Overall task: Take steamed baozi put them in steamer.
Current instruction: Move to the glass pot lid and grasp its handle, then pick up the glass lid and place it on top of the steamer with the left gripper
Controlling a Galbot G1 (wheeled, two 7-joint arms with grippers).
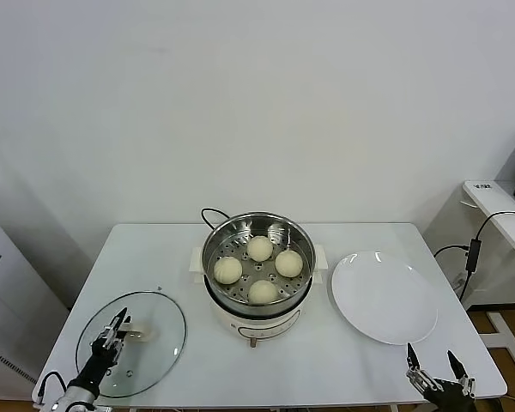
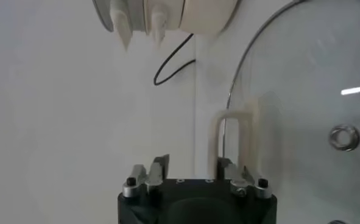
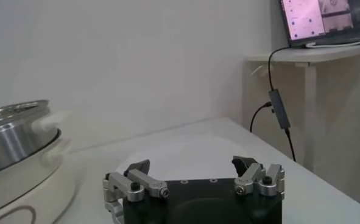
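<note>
Four cream-white baozi lie inside the shiny steel steamer [image 1: 216, 236] at the table's middle: one at the back [image 1: 259, 248], one at the right [image 1: 288, 263], one at the left [image 1: 228, 269], one at the front [image 1: 263, 292]. The steamer stands on a white electric base [image 1: 256, 324]; it also shows in the right wrist view [image 3: 12, 137]. My left gripper [image 1: 114, 330] is half open and closing on the handle, low at the front left over the glass lid [image 1: 159, 322]. My right gripper [image 1: 430, 355] is open and empty at the table's front right edge.
A flat white plate [image 1: 384, 296] lies right of the steamer, bare. The glass lid with its cream handle [image 2: 236, 137] lies left of the steamer. A black cord [image 1: 209, 215] runs behind the steamer. A side desk with a laptop [image 3: 317, 18] stands at the right.
</note>
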